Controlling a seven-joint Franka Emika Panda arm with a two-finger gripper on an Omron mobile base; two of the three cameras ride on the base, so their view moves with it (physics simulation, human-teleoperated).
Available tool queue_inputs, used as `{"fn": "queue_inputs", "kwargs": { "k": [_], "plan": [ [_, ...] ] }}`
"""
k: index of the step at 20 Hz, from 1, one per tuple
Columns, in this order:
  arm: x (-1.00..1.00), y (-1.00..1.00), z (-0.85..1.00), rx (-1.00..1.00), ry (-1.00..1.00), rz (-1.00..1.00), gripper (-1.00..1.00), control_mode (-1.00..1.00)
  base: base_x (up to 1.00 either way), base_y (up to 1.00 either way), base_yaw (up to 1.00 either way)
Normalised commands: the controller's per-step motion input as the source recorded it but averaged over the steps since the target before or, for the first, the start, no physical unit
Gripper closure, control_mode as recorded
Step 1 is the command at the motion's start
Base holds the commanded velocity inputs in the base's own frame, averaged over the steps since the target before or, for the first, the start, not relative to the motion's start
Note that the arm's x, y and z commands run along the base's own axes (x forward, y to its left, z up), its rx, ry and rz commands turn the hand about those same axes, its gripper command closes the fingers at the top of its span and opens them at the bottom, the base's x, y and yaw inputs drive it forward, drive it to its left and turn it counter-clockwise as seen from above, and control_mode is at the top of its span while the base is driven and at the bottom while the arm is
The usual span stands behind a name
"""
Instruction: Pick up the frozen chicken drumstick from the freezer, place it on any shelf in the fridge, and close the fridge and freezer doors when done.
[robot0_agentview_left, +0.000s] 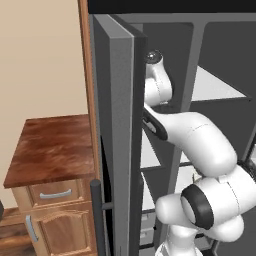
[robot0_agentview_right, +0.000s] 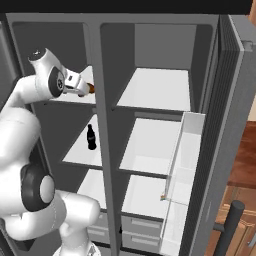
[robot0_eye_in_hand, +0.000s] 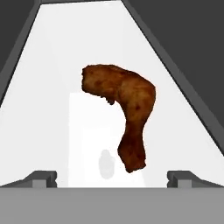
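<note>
Two dark fingertips (robot0_eye_in_hand: 42, 178) of the gripper (robot0_eye_in_hand: 112, 178) are standing wide apart, holding nothing. Between and beyond them, the bent, rough brown drumstick (robot0_eye_in_hand: 124, 109) is lying on a smooth white freezer shelf (robot0_eye_in_hand: 52, 78), seemingly untouched.

No writing, labels, brand names, numbers or signs can be read anywhere. The grey doors, the white shelves and the wooden cabinet at the lower left of the left base view are all plain, and the small black bottle (robot0_agentview_right: 91, 137) left of centre in the right base view shows no legible label.
</note>
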Motion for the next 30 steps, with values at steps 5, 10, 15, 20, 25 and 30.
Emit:
{"fn": "queue_inputs", "kwargs": {
  "k": [5,10,15,20,25,30],
  "plan": [
    [0.83,0.08,-0.17,0.0,0.05,-0.13,-1.0,-1.0,0.0,0.0,0.0],
    [0.72,-0.14,-0.46,0.0,0.12,-0.07,-1.0,-1.0,0.0,0.0,0.0],
    [0.51,-0.05,-0.07,0.0,0.06,-0.03,-1.0,-1.0,0.0,0.0,0.0],
    [0.13,-0.39,-0.53,0.02,0.07,-0.03,1.0,-1.0,0.0,0.0,0.0],
    [0.15,-0.39,-0.44,0.05,0.0,-0.03,1.0,-1.0,0.0,0.0,0.0],
    [0.05,0.0,-0.11,0.0,-0.08,0.0,1.0,-1.0,0.0,0.0,0.0]
  ]
}}
